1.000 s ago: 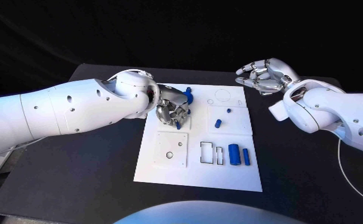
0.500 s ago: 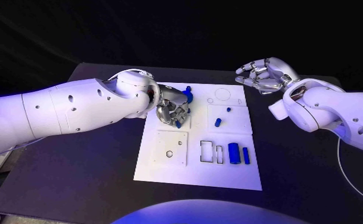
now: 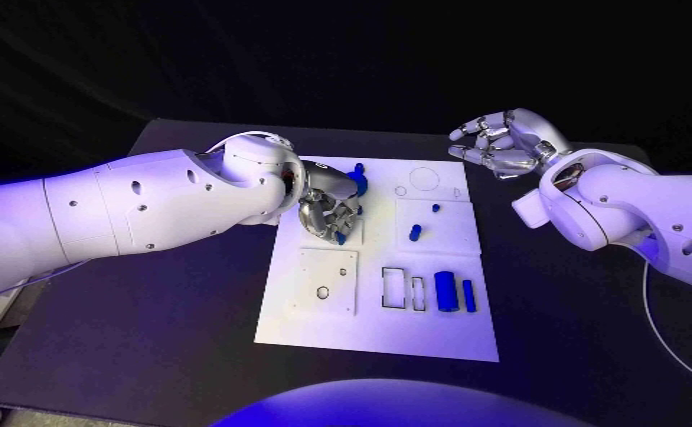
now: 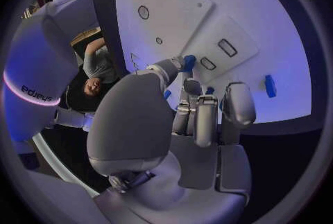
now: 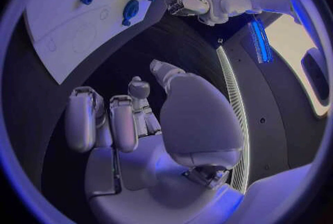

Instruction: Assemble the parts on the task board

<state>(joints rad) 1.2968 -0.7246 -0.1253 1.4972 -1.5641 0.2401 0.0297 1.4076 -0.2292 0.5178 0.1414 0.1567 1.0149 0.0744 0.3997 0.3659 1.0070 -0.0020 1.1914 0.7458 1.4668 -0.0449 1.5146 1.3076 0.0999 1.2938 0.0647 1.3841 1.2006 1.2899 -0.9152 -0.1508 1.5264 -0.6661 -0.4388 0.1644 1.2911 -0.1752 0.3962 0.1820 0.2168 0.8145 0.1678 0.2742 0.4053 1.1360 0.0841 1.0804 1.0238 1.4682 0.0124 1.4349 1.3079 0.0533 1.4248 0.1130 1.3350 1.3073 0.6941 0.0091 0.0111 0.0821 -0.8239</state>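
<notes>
Two hands are in play, and only one is engaged with the task board (image 3: 378,332), the white plate in the middle of the black table (image 3: 159,347). The left hand (image 3: 329,209) is held over the board's far left portion, fingers (image 4: 206,118) curled downward and close together. A small blue part (image 4: 188,63) is seen at the fingertip of one finger in the left wrist view, but whether it is actually pinched cannot be told. A blue round part (image 3: 358,181) lies just beyond that hand, near the board's far edge.

The step in hand is judged to be the picking or seating of a part in the board's far left area. The next move would call for a secure pinch, then careful alignment over a matching recess before pressing down.

Toward the board's near left, a raised square plate (image 3: 326,285) with a small hole is seen, with nothing in it. To its right, two outlined rectangular slots (image 3: 394,289) stand unfilled. Beside them lie a blue cylinder (image 3: 446,291) and a slimmer blue bar (image 3: 469,295). Further back, a short blue peg (image 3: 415,233) and a smaller blue stub (image 3: 436,209) stand on the board's middle right panel. An outlined circle (image 3: 424,179) near the far edge is unfilled.

The right hand (image 3: 498,145) is held off the board's far right corner, above the table, fingers loosely curled and apart, holding nothing.
</notes>
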